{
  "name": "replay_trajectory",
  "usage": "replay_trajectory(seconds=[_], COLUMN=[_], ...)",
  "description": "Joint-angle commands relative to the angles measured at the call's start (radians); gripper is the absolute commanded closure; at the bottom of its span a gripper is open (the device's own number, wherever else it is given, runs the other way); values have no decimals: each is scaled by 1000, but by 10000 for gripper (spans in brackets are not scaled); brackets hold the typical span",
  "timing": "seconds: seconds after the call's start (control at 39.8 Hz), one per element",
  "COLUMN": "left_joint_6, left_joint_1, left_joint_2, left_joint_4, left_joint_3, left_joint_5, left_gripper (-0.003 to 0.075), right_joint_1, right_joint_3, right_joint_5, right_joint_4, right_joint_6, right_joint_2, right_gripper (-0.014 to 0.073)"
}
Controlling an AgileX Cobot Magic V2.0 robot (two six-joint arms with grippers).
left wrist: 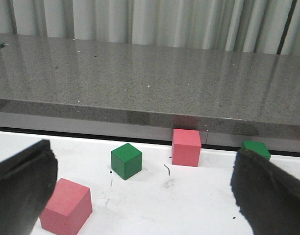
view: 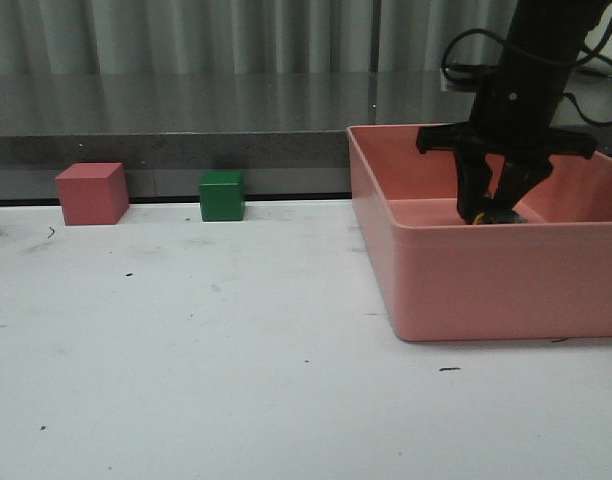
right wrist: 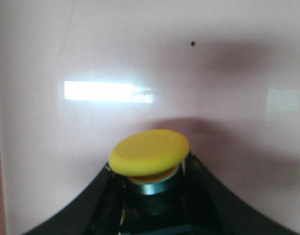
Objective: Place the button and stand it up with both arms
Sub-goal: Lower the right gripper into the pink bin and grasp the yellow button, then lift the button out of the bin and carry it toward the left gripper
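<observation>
The button (right wrist: 149, 152) has a yellow mushroom cap, a silver collar and a black body. It sits between the black fingers of my right gripper (right wrist: 150, 196), which is shut on it. In the front view the right gripper (view: 491, 212) reaches down inside the pink bin (view: 466, 285), with a speck of the yellow button (view: 483, 214) at its tips, low near the bin floor. My left gripper (left wrist: 140, 196) is open and empty, its black fingers (left wrist: 265, 196) wide apart above the white table. It does not show in the front view.
Near the left gripper stand a green cube (left wrist: 126, 160), a pink cube (left wrist: 186, 147), a nearer pink cube (left wrist: 66, 205) and another green cube (left wrist: 255, 148). The front view shows a pink cube (view: 91, 193) and a green cube (view: 222, 195) by the grey ledge (view: 186, 120).
</observation>
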Motion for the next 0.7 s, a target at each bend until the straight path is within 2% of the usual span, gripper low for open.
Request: replay_trajectory(seconds=[0.0,0.18,0.3,0.45,0.68], left_joint_6=[-5,-5,-5,-5,-5], left_joint_1=[1,1,1,1,1], left_joint_2=[14,14,14,14,14], left_joint_4=[-8,-8,-8,-8,-8], left_joint_3=[-37,-37,-37,-37,-37], left_joint_5=[-78,-78,-78,-78,-78], left_gripper=[31,31,31,31,31], right_joint_1=[-2,6,49,156,370], right_joint_3=[-37,-37,-37,-40,-50], right_joint_5=[-17,-3,-3,-6,-64], right_joint_4=[4,11,15,32,183], right_joint_6=[-1,-2,-5,-11,-51], right_joint_2=[-136,-248,-329,-393,-374], right_gripper=[445,445,445,445,445])
